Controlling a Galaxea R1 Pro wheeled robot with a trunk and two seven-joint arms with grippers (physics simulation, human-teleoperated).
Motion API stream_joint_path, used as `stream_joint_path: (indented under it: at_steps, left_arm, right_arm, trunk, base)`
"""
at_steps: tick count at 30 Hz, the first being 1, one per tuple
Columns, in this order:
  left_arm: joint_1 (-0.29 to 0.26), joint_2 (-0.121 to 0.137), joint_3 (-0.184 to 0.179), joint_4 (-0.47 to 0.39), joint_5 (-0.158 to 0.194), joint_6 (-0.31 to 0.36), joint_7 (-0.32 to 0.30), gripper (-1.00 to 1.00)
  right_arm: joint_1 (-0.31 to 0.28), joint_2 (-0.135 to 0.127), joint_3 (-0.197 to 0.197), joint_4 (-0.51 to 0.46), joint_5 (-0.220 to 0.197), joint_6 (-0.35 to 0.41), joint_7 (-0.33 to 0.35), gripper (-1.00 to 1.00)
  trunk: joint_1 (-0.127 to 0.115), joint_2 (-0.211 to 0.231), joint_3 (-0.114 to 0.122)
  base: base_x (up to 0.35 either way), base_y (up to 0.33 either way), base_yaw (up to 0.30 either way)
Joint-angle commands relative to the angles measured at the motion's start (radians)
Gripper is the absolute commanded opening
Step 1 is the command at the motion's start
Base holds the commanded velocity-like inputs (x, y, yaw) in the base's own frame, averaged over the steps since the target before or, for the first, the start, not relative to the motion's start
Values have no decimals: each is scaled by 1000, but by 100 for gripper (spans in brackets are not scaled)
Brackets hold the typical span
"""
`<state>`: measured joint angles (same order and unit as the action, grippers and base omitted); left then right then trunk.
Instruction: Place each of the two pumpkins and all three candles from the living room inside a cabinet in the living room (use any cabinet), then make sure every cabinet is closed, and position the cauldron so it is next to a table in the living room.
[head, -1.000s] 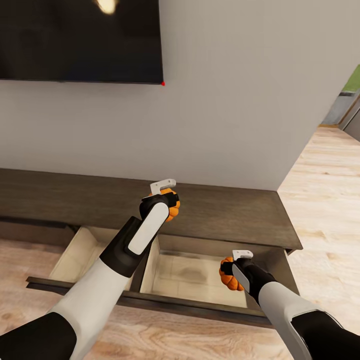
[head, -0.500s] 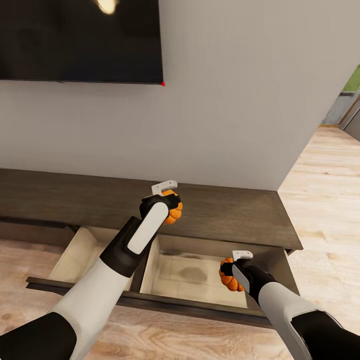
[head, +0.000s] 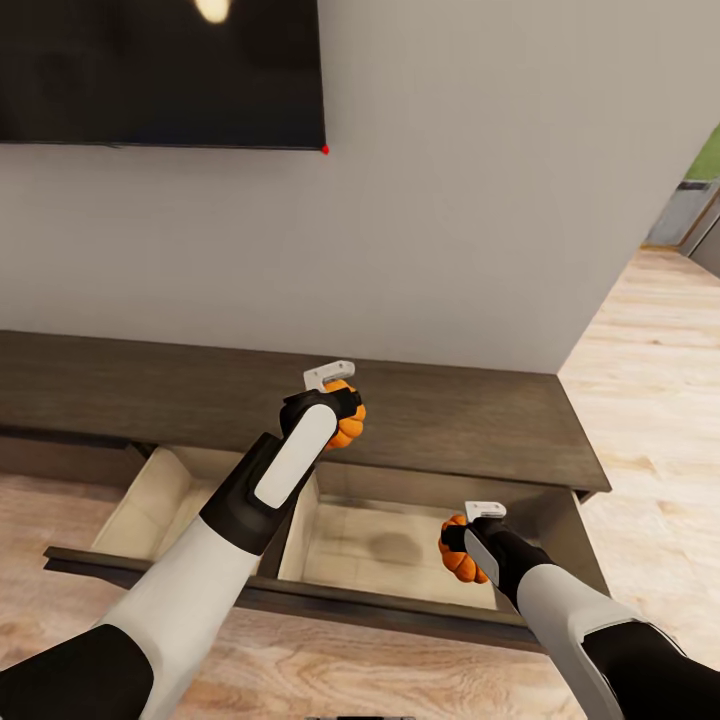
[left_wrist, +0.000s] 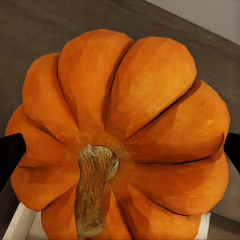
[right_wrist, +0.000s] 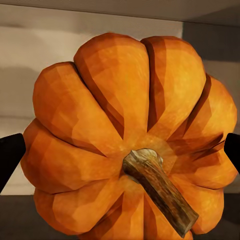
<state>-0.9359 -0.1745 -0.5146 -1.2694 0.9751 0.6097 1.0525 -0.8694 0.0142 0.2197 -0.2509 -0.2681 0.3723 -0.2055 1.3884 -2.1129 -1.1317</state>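
Observation:
The long dark-brown cabinet (head: 470, 425) runs along the wall with its wide drawer (head: 300, 600) pulled open, showing pale tan compartments. My left gripper (head: 340, 415) is shut on an orange ribbed pumpkin (head: 348, 428) (left_wrist: 125, 135), held above the cabinet top near the drawer's back. Lower and to the right, my right gripper (head: 470, 545) is shut on the other pumpkin (head: 458, 560) (right_wrist: 130, 140), held over the right compartment of the drawer. Dark fingertips (left_wrist: 10, 155) (right_wrist: 9, 157) press the sides of each pumpkin in the wrist views. The candles, cauldron and table are out of view.
A dark television (head: 160, 70) hangs on the grey wall above the cabinet. Light wooden floor (head: 650, 400) lies in front of the drawer and stretches away past the cabinet's right end toward a doorway at the far right.
The head view has tilted slightly, so the television and cabinet sit a little higher in the picture. The left gripper with its pumpkin edged a touch right and forward; the right arm held still.

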Motion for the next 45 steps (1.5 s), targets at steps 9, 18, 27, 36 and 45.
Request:
stream_joint_path:
  at_steps: [9, 18, 27, 36, 45]
  left_arm:
    - [-1, 0, -1, -6, 2, 5, 9, -100]
    - [-1, 0, -1, -7, 2, 5, 9, -100]
    - [-1, 0, 1, -7, 1, 5, 9, -100]
    - [-1, 0, 1, -7, 1, 5, 9, -100]
    - [-1, 0, 1, -7, 1, 5, 8, -100]
  right_arm:
    - [0, 0, 10, -3, -10, 5, -9, 100]
    - [0, 0, 9, -6, -10, 4, -8, 100]
    - [0, -2, 9, -19, -10, 4, -7, 100]
    - [6, -2, 9, -145, -10, 46, -9, 100]
    - [12, -2, 9, -177, -11, 60, -9, 100]
  trunk:
    - [0, -1, -1]
    - [0, -1, -1]
    - [0, -1, -1]
    - [0, -1, -1]
    - [0, -1, -1]
  base:
    - [0, 0, 0]
    - [0, 0, 0]
    - [0, 0, 0]
    - [0, 0, 0]
    - [0, 0, 0]
